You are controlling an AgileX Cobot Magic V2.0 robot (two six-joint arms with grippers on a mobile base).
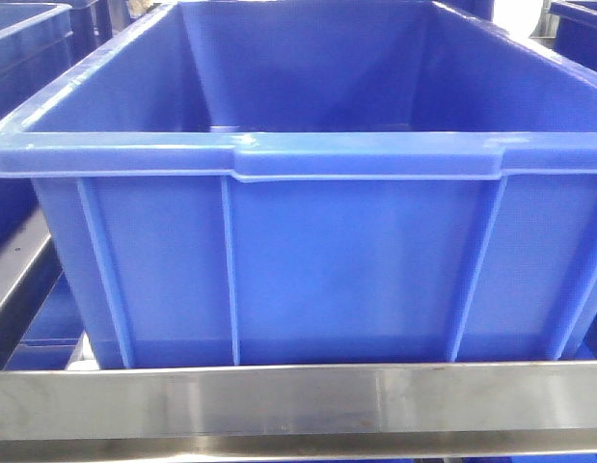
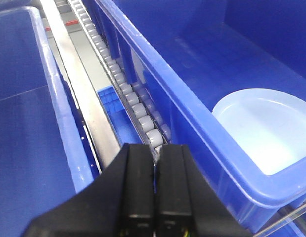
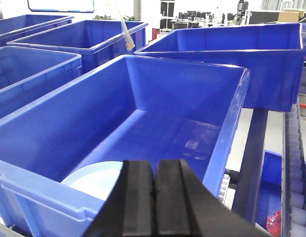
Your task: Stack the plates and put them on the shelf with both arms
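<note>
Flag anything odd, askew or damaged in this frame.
Nothing stands out. A plate lies flat on the floor of the blue bin, unbroken as far as visible. Both pincers, left and right, are shut and empty.

A brushed stainless-steel rack [image 1: 298, 400] carries everything here, its long flat front rail running across the bottom of the front view. A large deep blue plastic crate [image 1: 279, 260] with ribbed walls and a thick rim sits directly on it, just behind the rail. Beside the crate, a track of small pale grey rollers [image 2: 130, 98] runs along a steel side rail [image 2: 78, 84]. More blue plastic crates [image 3: 232, 64] stand near, on either side and behind.
</note>
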